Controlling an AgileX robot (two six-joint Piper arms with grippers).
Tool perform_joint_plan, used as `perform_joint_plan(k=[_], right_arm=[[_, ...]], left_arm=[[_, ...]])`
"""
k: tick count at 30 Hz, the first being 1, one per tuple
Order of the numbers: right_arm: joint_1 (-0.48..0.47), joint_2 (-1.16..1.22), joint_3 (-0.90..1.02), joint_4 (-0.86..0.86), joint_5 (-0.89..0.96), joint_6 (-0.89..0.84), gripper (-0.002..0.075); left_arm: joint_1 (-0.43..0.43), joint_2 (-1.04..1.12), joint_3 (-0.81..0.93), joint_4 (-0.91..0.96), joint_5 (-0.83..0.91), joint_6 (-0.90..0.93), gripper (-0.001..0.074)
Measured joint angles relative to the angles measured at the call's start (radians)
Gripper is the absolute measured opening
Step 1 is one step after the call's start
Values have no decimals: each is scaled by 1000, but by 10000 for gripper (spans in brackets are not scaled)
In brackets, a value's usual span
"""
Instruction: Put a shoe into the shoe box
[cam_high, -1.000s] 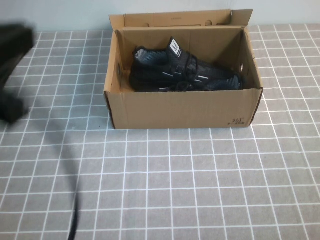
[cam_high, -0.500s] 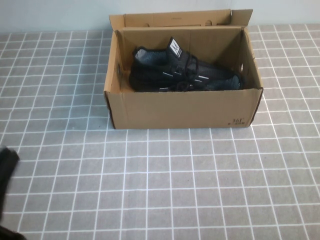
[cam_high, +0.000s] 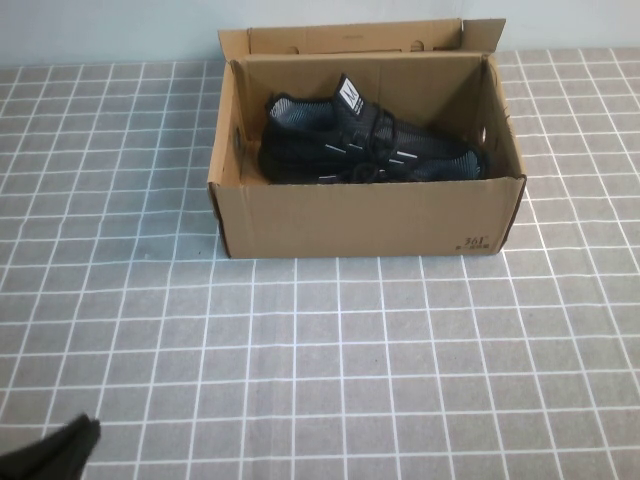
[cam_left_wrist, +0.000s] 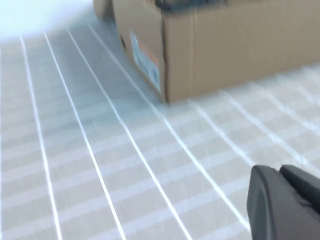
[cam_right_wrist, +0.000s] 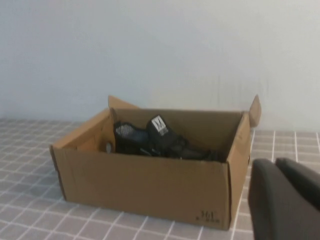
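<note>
A black shoe (cam_high: 365, 148) with grey mesh and a white tongue tag lies inside the open cardboard shoe box (cam_high: 370, 215), toe toward the right. It also shows in the right wrist view (cam_right_wrist: 160, 141), inside the box (cam_right_wrist: 145, 185). My left gripper (cam_left_wrist: 280, 170) is shut and empty, low over the tiles well away from the box corner (cam_left_wrist: 170, 60). Only a dark tip of the left arm (cam_high: 55, 455) shows at the near left corner of the high view. My right gripper (cam_right_wrist: 275, 162) is shut and empty, off to the box's right; it is outside the high view.
The box stands at the back middle of a grey tiled tabletop (cam_high: 340, 360), its rear flap (cam_high: 350, 38) upright against a pale wall (cam_right_wrist: 160, 50). An orange-and-white label (cam_left_wrist: 147, 62) is on the box's left end.
The left arm has pulled back from the far left toward the near left corner and has almost left the high view. The shoe and the box have not moved.
</note>
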Motion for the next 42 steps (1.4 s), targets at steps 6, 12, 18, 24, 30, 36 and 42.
perform_joint_plan(k=[6, 12, 18, 24, 30, 36, 42], right_arm=[[0, 0, 109, 0, -2, 2, -16], [0, 0, 213, 0, -2, 2, -16], [0, 0, 299, 0, 8, 2, -16], [-52, -13, 311, -29, -59, 2, -16], [-197, -75, 311, -36, -86, 2, -16], [-282, -92, 311, -34, 31, 2, -16], [-288, -92, 311, -30, 114, 2, -16]], left_arm=[[0, 0, 0, 0, 178, 0, -1], [0, 0, 0, 0, 217, 3, -1], [0, 0, 0, 0, 222, 3, -1], [0, 0, 0, 0, 222, 6, -1], [0, 0, 0, 0, 222, 6, -1], [0, 0, 0, 0, 222, 6, -1], [0, -1, 0, 0, 222, 8, -1]])
